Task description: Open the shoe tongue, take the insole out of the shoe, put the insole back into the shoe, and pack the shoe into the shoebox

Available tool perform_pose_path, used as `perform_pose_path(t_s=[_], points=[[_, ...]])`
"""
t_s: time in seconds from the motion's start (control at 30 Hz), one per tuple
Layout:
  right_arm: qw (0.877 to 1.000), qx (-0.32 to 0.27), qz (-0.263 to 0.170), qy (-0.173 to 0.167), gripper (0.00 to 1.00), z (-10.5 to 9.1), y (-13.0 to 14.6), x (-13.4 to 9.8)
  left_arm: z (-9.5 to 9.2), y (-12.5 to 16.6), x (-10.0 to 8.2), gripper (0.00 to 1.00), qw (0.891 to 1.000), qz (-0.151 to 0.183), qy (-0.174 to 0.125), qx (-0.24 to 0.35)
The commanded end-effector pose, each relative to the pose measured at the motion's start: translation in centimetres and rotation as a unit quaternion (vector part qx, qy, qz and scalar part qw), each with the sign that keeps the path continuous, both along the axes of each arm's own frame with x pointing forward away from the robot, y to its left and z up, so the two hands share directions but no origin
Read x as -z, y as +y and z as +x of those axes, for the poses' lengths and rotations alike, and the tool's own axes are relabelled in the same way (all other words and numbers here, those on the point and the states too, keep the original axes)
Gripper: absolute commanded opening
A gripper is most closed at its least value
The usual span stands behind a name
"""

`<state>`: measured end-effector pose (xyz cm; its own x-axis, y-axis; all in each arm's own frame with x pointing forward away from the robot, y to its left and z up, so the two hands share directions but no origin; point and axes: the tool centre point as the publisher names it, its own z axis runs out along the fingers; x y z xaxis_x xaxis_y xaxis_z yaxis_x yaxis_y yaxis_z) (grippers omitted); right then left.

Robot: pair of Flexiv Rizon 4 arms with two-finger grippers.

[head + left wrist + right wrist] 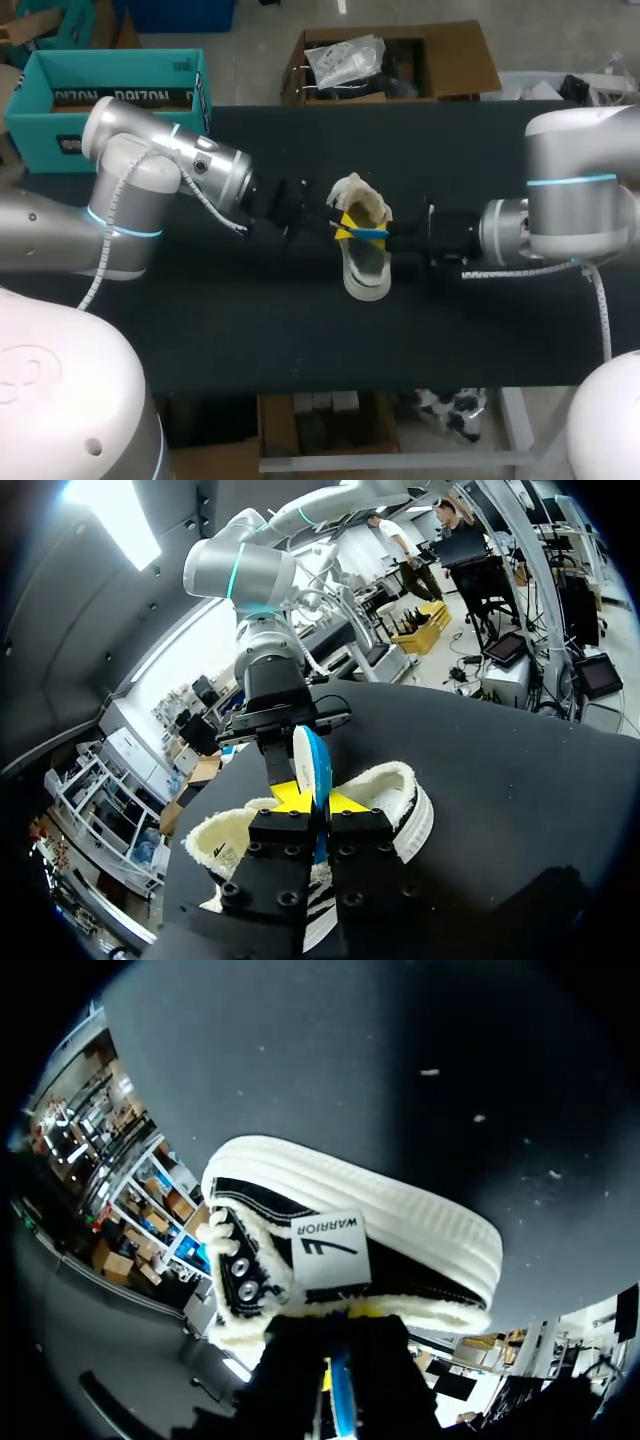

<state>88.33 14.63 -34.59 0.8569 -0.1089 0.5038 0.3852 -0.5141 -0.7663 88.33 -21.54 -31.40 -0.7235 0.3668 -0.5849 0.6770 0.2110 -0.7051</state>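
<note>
- Black table [250,330]: cream fleece-lined black shoe [366,275] lies at its middle.
- Blue flat insole [371,233]: above the shoe, pinched by left gripper [339,225] and right gripper [397,238], both narrow.

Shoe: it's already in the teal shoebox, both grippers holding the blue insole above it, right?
No. Head view: the shoe stands on the black table, outside the shoebox. Left gripper and right gripper do hold the blue insole.

On the table [250,330], left tool [338,224] and right tool [392,238] flank insole [368,232] above shoe [366,272].
</note>
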Motion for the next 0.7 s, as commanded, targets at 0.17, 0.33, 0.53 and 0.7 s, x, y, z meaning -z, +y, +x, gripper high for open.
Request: perform_pose_path(t_s=[0.17, 0.33, 0.53, 0.7], points=[[1.000, 0.007, -0.006, -0.007, 0.45, -2.7, 0.7, -1.5, -0.5, 0.3, 0.3, 0.00, 1.000, -0.002, 0.000, -0.005], [1.000, 0.000, 0.002, -0.024, 0.15, -3.7, 0.8, -1.8, -0.7, 0.6, 0.4, 0.00, 1.000, -0.006, 0.002, -0.009], [0.999, -0.011, 0.010, -0.032, 0.00, -3.1, 0.8, -1.7, -0.8, 0.5, 0.6, 0.00, 1.000, -0.007, 0.005, -0.012], [0.999, -0.014, 0.014, -0.027, 0.00, -1.6, 0.4, -1.0, 0.0, 0.2, 1.2, 0.00, 1.000, -0.002, 0.010, -0.025]])
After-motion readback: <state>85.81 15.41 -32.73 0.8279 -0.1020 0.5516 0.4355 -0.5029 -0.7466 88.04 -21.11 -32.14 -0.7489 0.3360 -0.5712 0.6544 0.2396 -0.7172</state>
